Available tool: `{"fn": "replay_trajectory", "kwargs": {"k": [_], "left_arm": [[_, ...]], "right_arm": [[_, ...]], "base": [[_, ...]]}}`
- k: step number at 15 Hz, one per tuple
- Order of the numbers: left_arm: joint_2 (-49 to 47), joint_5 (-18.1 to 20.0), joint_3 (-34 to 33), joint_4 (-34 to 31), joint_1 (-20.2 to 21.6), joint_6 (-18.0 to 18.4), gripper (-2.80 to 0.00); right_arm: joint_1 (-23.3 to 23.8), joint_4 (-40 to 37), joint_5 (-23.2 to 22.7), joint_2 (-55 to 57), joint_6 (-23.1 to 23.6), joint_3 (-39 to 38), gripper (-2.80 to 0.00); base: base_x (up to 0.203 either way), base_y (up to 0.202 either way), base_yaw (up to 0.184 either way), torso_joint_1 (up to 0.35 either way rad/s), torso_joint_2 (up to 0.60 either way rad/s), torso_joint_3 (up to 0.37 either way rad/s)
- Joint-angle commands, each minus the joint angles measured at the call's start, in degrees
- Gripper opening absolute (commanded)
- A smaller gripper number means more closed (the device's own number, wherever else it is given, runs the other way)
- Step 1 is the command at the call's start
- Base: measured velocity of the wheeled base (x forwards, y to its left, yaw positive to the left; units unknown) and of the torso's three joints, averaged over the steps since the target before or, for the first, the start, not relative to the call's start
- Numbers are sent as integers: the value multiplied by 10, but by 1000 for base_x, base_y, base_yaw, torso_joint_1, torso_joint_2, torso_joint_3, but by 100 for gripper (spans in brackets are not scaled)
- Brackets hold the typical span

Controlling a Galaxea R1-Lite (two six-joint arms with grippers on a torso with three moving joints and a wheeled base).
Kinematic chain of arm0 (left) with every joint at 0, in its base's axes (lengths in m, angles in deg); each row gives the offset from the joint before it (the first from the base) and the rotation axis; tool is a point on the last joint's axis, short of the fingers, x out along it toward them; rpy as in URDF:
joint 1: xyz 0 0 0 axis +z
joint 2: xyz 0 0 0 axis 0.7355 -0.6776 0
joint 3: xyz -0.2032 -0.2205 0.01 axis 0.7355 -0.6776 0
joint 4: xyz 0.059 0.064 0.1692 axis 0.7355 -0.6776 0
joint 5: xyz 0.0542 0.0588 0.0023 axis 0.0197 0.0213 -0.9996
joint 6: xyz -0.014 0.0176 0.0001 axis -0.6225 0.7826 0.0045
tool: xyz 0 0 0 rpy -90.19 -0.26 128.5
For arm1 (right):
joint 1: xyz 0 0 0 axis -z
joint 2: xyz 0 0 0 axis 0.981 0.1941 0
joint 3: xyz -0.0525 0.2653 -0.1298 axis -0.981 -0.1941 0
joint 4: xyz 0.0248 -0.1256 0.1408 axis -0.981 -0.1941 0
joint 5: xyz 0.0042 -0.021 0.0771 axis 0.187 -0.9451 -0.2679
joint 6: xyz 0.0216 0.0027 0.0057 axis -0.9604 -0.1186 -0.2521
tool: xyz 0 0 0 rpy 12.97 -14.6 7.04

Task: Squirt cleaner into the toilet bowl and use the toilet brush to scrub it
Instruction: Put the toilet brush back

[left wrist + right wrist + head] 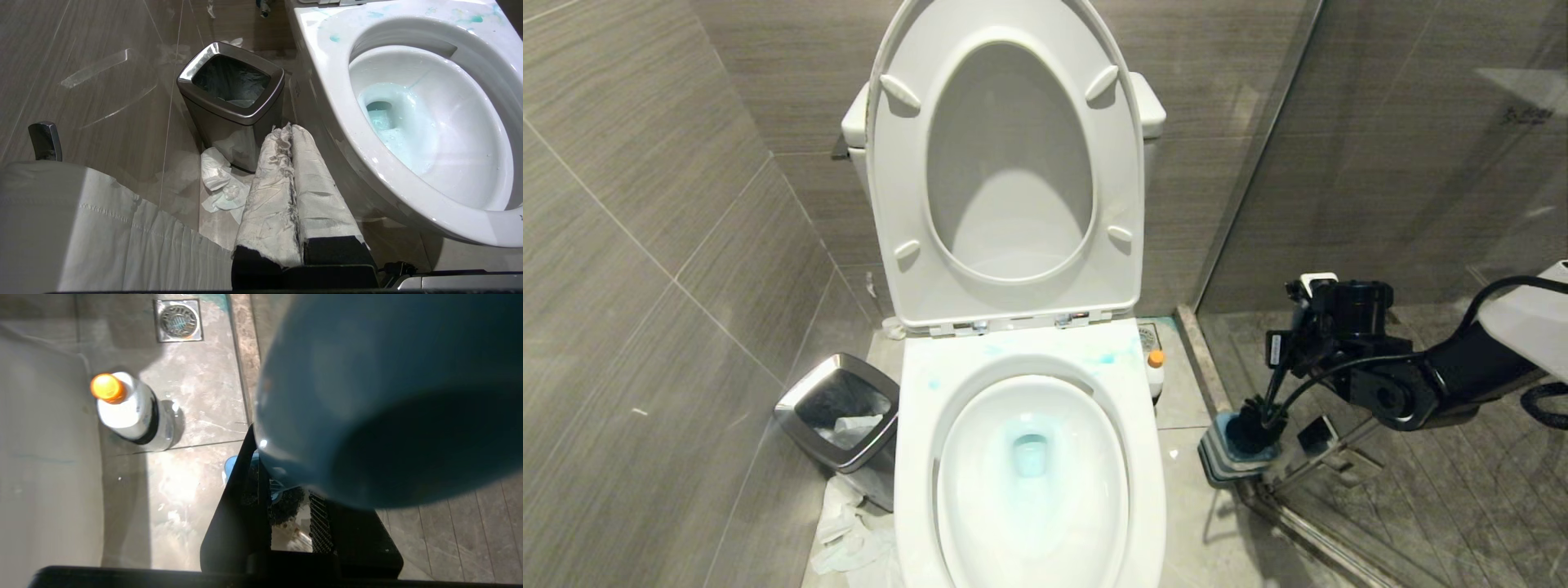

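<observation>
R gripper: clenched on toilet brush handle, head in holder.
L gripper: clenched, empty; bin nearby.
R wrist and head: floor drain by cleaner.
Writing: none legible.

Grey wood-grain wall tiles; marbled stone floor; glass shower partition; square steel floor drain; steel-rimmed waste bin.

- Toilet bowl: glossy, smooth white ceramic.
- Waste bin at the bowl's nine o'clock: brushed metal rim.
- Cleaner: smooth plastic.
- Left tool: fingers wrapped in crumpled, frayed white covering, perhaps paper.
- Floor: polished stone-look tile.
</observation>
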Motion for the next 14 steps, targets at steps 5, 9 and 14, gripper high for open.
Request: {"fn": "replay_trajectory", "kwargs": {"k": [5, 9, 14], "left_arm": [[-1, 0, 0, 0, 0, 0, -280], [-1, 1, 0, 0, 0, 0, -280], [-1, 1, 0, 0, 0, 0, -280]], "right_arm": [[9, 2, 0, 71, -2, 42, -280], [10, 66, -10, 116, 2, 38, -280], [13, 81, -12, 130, 40, 29, -280]], "base": [[0, 0, 0, 0, 0, 0], [0, 0, 0, 0, 0, 0], [0, 0, 0, 0, 0, 0]]}}
